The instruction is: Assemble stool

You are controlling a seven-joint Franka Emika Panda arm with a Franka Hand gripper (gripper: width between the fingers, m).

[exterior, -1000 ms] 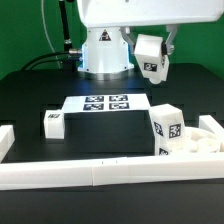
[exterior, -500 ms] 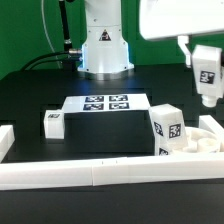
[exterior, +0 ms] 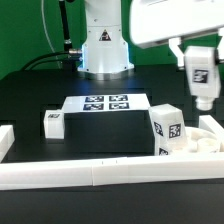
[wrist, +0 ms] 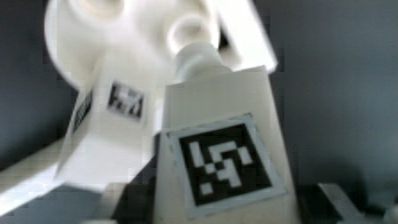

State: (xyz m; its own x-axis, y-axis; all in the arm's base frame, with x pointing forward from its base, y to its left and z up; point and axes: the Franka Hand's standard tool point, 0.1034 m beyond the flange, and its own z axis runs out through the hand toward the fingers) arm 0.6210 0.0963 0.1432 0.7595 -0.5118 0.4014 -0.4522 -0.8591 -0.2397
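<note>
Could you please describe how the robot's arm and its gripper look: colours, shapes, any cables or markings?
The arm is glossy white, with smooth rounded shells and a small dark detail on its front. The gripper has a boxy white body, and the one visible finger is slim and grey. Black cables run beside the arm, on the exterior view's left.

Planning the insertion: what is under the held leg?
The seat lies below the held leg, its holes showing in the wrist view. Its near edge is hidden behind the rail and a standing leg.
</note>
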